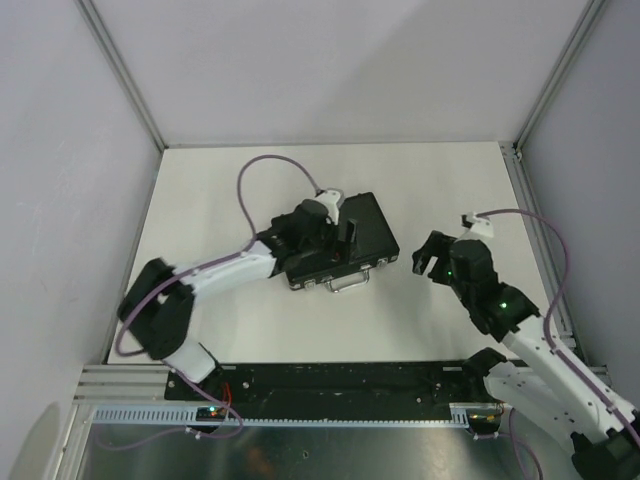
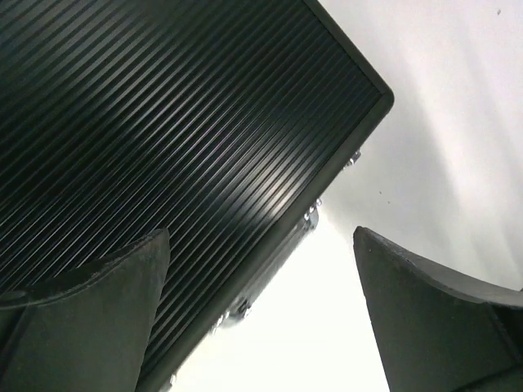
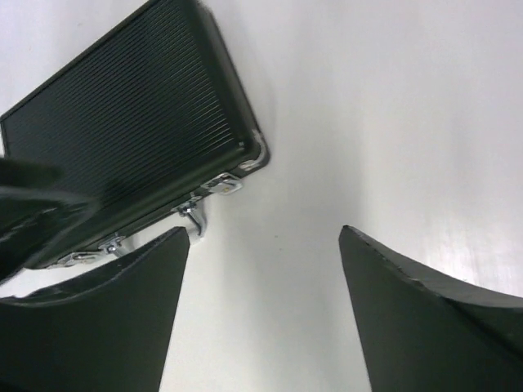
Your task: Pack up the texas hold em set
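Observation:
The texas hold em set shows only as a small black ribbed briefcase (image 1: 368, 232) with silver trim, lying shut and flat at mid-table, so its inside is hidden. Its metal handle (image 1: 348, 283) faces the near edge. My left gripper (image 1: 335, 236) hovers over the case's lid, open, with nothing between its fingers; in the left wrist view the lid (image 2: 163, 122) fills the upper left and the left gripper (image 2: 261, 233) straddles the case's latch edge. My right gripper (image 1: 428, 258) stands open over bare table to the right of the case (image 3: 122, 131), with the right gripper (image 3: 263, 230) holding nothing.
The white table (image 1: 440, 180) is walled by pale panels on three sides, with aluminium posts at the back corners. A black base rail (image 1: 340, 385) runs along the near edge. Purple cables (image 1: 265, 165) loop above both arms.

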Robot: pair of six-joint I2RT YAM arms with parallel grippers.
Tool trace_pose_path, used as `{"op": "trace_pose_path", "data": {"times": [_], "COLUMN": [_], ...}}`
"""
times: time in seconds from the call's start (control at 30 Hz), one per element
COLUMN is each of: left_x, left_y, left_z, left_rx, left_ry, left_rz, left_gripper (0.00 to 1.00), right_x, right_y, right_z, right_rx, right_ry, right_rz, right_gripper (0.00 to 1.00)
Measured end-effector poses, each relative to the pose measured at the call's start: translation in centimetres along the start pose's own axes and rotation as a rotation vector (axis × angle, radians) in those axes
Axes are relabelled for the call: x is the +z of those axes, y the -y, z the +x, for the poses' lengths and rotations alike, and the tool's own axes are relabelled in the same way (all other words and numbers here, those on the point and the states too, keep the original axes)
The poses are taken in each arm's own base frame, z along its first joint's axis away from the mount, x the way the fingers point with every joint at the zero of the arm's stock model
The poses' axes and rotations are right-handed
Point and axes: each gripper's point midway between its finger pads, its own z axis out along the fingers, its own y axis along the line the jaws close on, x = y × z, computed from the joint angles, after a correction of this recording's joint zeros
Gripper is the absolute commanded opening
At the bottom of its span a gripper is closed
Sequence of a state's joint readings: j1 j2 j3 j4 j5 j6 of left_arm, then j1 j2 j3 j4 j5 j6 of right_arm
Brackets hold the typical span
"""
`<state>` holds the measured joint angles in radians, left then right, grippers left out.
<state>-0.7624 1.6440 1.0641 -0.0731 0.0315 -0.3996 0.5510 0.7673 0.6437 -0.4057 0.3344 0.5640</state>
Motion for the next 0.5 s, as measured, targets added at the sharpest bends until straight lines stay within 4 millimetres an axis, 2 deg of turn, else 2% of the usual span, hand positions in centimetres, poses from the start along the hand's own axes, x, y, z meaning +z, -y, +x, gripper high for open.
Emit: {"op": "trace_pose_path", "data": {"times": [0.07,0.13,0.27,0.43,0.5], "left_x": [-2.6,-5.5,-11.5,-18.6,-20.9], "left_y": [-0.4,-0.3,-0.3,-1.2,-1.6], "left_z": [-0.6,-1.7,-3.6,-4.5,-4.6], "left_rx": [-0.001,-0.004,-0.028,-0.068,-0.077], "left_ry": [0.042,0.105,0.250,0.389,0.429], "left_rz": [-0.020,-0.022,-0.020,-0.047,-0.060], "left_gripper": [1.00,1.00,1.00,1.00,1.00], "right_x": [-1.1,-2.1,-4.1,-6.8,-8.0], "right_y": [0.8,1.6,1.9,1.9,1.9], "right_z": [-0.7,-1.4,-2.7,-5.3,-6.3], "right_rx": [0.025,0.041,0.054,0.077,0.086], "right_ry": [0.021,0.034,0.052,0.098,0.119], "right_rz": [0.020,0.045,0.060,0.065,0.064], "right_gripper": [0.96,0.98,0.99,0.99,0.99]}}
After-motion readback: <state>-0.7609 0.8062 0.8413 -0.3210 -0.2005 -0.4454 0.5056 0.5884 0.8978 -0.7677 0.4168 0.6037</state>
